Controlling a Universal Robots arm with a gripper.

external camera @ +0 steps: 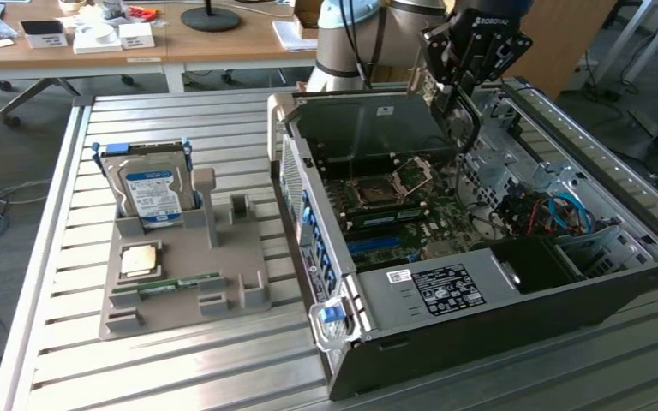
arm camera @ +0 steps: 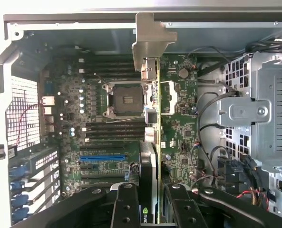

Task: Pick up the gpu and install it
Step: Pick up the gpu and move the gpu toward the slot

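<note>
The gpu (arm camera: 149, 166), a thin flat green circuit board with a dark black face and a long silvery metal end bracket, is seen edge-on, clamped between the black fingers of the gripper (arm camera: 154, 202). It hangs upright over the green motherboard (arm camera: 179, 137) inside the open computer case (arm camera: 83, 23), its bracket end near a grey case wall

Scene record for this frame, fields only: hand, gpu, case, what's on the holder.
hand: shut on the gpu, over the open computer case
gpu: held edge-on above the motherboard, metal bracket at the end away from the hand; apparently not in a slot
computer case: side open, blue slot empty
grey holder: on the exterior view's left of the case; carries the hard drive and the memory stick
</note>
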